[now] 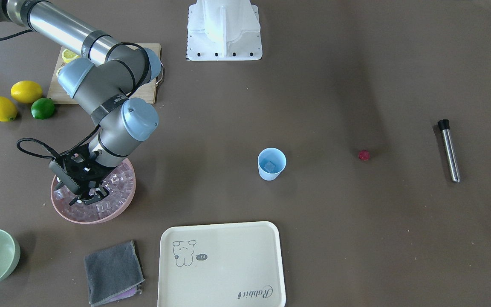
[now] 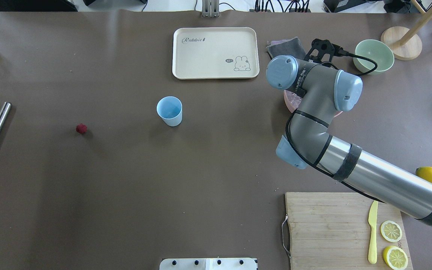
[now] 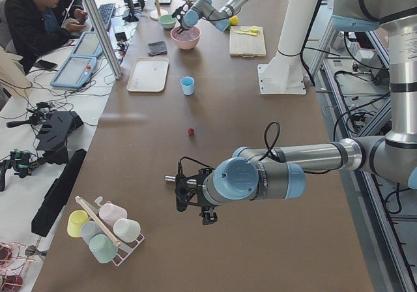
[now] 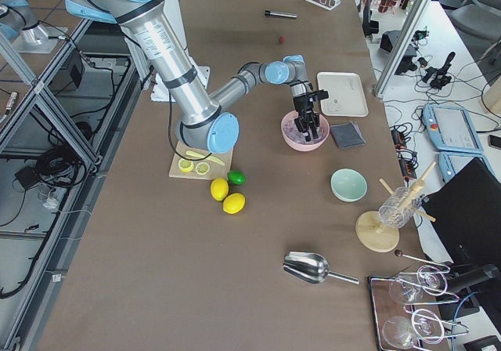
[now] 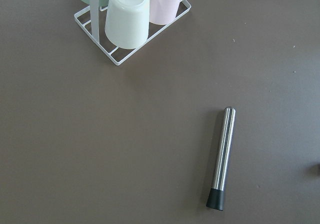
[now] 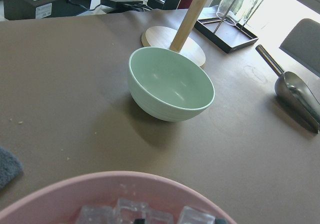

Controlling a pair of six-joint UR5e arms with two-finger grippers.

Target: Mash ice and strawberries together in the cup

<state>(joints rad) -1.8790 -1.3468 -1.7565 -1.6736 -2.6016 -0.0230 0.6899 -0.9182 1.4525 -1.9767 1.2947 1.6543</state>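
Right gripper, jaws parted, set just over the ice in the pink bowl.
Nothing is seen gripped; in the front-facing view the cup is found at three o'clock, well apart, with the strawberry beyond it.

The ice looks glassy, the cup matt plastic, the rod polished metal.

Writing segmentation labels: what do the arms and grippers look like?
Both alike. Right arm and left arm: silver tubes, grey joints with round light-blue caps, black cable looping at the wrist. Black bands with white lettering show on the right one. Right gripper and left gripper: black, with two fingers visible on the right.
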